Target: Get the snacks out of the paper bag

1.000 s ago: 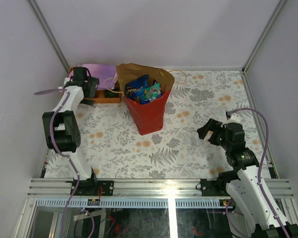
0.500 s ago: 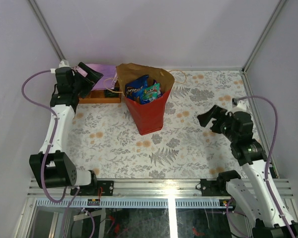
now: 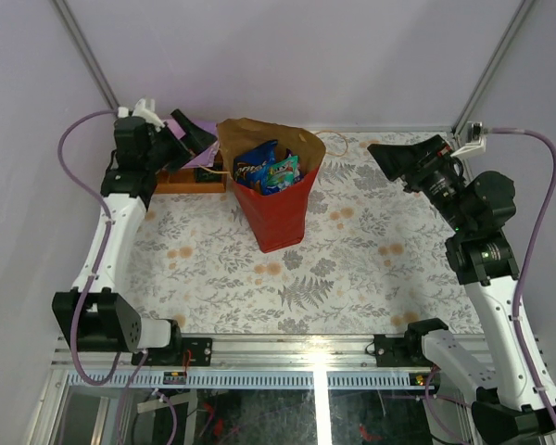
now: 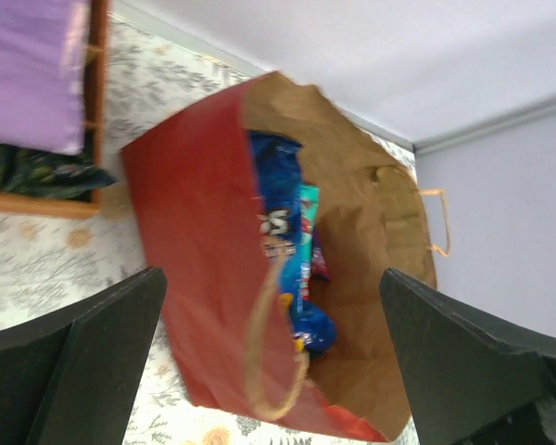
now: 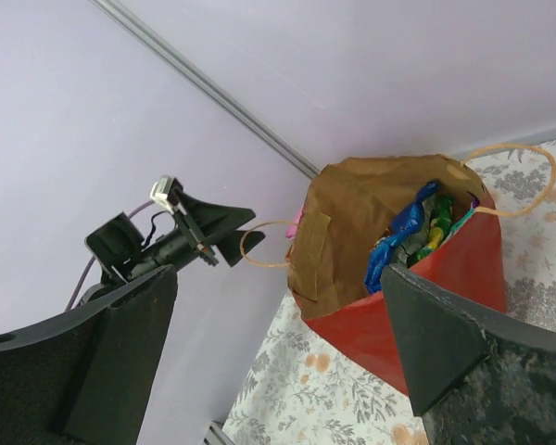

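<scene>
Paper bag (image 3: 276, 211): we see it upright near the back of the table (image 3: 352, 269), mouth open, just right of the orange tray (image 3: 193, 187).
Snacks (image 3: 267, 169): inside the bag; we make out a blue chip bag and a green packet.
Left claw (image 3: 191, 139): released, jaws wide, raised left of the bag, empty.
Right claw (image 3: 402, 159): released, jaws wide, raised well right of the bag, empty.

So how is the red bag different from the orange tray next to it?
The paper bag is red outside and brown inside; the tray is orange-brown. The paper bag stands tall, while the tray is low and flat. The paper bag holds a blue chip bag; a purple pouch lies over the tray. Both sit open-topped on the flowery table.
</scene>
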`<state>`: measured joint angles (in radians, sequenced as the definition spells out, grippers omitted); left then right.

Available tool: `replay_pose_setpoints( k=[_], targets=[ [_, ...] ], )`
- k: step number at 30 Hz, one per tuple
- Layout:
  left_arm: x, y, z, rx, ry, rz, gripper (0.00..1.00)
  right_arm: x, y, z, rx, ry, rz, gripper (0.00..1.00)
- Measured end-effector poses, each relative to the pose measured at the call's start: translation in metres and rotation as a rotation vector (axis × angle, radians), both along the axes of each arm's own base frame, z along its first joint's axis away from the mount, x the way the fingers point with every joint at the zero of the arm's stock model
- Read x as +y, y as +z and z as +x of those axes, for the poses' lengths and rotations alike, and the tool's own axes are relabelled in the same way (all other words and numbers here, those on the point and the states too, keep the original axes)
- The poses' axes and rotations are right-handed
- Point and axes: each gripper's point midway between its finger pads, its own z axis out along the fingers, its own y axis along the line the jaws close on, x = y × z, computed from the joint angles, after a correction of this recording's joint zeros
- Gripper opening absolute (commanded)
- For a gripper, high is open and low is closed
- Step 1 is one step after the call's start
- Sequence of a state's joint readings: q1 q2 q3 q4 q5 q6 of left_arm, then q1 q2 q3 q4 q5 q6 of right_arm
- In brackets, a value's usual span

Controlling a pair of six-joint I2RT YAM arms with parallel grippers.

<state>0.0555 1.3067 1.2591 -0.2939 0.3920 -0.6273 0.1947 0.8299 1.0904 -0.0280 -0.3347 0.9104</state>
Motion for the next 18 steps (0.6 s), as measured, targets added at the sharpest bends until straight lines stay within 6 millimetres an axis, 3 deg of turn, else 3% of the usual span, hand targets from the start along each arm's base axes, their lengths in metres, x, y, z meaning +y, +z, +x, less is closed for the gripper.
replay_pose_setpoints(
  k=[5,10,14,18],
  targets=[
    [-0.050,0.016,0.019,-0.034,-0.128,0.044,1.00,0.006,0.010,0.005,-0.035,0.031,0.027,0.99],
    [-0.091,0.006,0.026,-0.014,-0.216,0.062,1.00,0.009,0.013,0.005,-0.059,0.050,0.035,0.99],
    [-0.100,-0.004,0.027,0.002,-0.240,0.073,1.00,0.011,-0.006,0.011,-0.031,0.056,0.029,0.99],
    [-0.103,0.002,0.029,-0.010,-0.260,0.097,1.00,0.012,-0.041,0.019,0.040,0.053,0.013,1.00]
  ],
)
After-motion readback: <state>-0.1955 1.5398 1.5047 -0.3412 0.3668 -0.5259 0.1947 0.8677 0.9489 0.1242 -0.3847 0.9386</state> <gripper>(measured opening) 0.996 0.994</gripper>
